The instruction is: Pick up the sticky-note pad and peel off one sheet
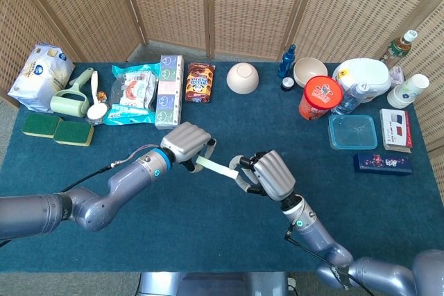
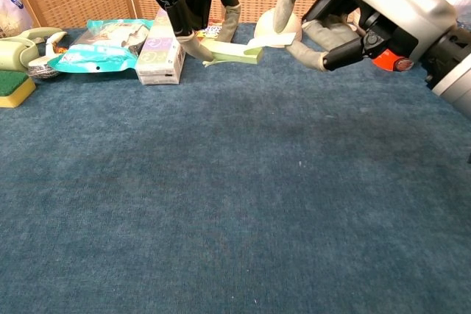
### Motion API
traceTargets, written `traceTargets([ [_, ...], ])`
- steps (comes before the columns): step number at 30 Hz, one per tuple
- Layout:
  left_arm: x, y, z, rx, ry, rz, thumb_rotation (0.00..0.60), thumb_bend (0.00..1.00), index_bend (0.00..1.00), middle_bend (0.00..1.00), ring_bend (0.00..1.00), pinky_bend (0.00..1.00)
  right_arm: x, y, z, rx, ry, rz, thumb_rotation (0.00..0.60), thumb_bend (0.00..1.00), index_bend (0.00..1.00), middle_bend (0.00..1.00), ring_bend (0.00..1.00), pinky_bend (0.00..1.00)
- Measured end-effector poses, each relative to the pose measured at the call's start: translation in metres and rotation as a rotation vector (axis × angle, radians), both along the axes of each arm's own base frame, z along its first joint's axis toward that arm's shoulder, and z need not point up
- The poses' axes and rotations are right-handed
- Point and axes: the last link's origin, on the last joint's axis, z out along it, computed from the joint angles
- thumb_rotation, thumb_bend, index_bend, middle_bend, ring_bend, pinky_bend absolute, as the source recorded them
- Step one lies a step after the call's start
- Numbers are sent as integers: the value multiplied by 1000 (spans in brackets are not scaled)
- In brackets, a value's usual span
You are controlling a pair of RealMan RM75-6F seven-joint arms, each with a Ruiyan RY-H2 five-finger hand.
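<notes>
A pale green sticky-note pad [image 1: 214,166] [image 2: 232,52] hangs above the blue table, held at its left end by my left hand [image 1: 186,143] [image 2: 193,1]. My right hand [image 1: 269,176] [image 2: 335,16] is at the pad's right end. Its thumb and a finger pinch the curled-up edge of the top sheet [image 2: 268,39], which lifts off the pad. The pad's underside and how far the sheet has come away are hidden by the fingers.
Along the back stand a tissue box [image 1: 168,91], a snack packet [image 1: 200,82], a white bowl [image 1: 242,77], a red can [image 1: 320,97] and a kettle [image 1: 363,77]. Sponges [image 1: 55,129] and a lint roller [image 1: 71,100] lie at the left, a plastic tub [image 1: 353,132] at the right.
</notes>
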Motion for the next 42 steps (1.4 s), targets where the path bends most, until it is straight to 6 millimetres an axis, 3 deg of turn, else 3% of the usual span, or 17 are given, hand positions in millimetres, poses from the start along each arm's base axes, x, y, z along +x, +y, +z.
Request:
traceTargets([
  [42,3,4,-4,-9,1,5,600,479,848,1000,1000,1000,3,-1,-2,7,-9,1,600,426,571,953,927,839],
])
